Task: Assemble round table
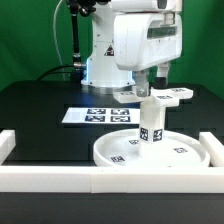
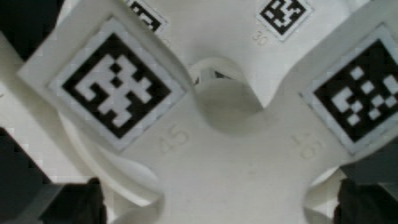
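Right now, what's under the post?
The post stands upright on the disc, near its middle. Its foot covers that spot. White arms spread out at its top.

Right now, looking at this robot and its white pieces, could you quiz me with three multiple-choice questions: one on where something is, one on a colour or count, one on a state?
1. Where does the short post stand?
A. Upright on the round disc
B. Lying on the marker board
C. On the border rail

2. What colour is the table surface?
A. White
B. Black
C. Green

3. What is the gripper doing?
A. Raised high, far from all parts
B. Down at the top of the post
C. Resting on the marker board

Answers:
1 A: the exterior view shows the post upright in the disc's middle.
2 B: the surface around the white parts is black.
3 B: its fingers reach down to the post's top; they are open and do not clamp it.
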You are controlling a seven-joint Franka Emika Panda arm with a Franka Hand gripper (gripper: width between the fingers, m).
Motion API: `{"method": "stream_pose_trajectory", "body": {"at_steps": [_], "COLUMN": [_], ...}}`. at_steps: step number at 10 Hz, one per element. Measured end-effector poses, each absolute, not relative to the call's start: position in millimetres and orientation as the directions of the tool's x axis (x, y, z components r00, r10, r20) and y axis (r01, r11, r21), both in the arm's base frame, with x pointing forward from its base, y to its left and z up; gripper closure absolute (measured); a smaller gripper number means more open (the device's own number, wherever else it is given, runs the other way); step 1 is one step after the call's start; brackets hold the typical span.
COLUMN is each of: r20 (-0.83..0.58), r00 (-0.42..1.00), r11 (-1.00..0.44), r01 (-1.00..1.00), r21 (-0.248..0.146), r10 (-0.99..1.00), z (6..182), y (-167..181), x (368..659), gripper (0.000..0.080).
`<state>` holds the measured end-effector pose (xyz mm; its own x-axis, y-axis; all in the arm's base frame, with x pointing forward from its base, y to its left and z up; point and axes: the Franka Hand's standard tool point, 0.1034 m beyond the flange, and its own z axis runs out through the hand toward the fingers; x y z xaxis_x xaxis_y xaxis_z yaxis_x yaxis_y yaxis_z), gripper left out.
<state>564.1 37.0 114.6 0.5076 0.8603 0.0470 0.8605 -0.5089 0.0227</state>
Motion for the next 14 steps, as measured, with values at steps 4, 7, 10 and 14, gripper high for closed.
{"method": "stream_pose_trajectory", "body": {"at_steps": [4, 7, 10, 14], "r20": [0.039, 0.038, 0.038, 0.039], "r00": [0.537, 0.541, 0.574, 0.808], "r11": [-0.538, -0.541, -0.574, -0.808], "r01": [0.843, 0.841, 0.818, 0.589], "r21": [0.013, 0.011, 0.010, -0.006], "r10": [0.843, 0.840, 0.818, 0.589], "z": [107.5, 107.0, 106.9, 106.4], "y": [37.7, 36.8, 33.6, 33.7], "x": [561.9, 561.2, 561.4, 560.7], "gripper": [0.0151, 0.0361, 0.0361, 0.0361]}}
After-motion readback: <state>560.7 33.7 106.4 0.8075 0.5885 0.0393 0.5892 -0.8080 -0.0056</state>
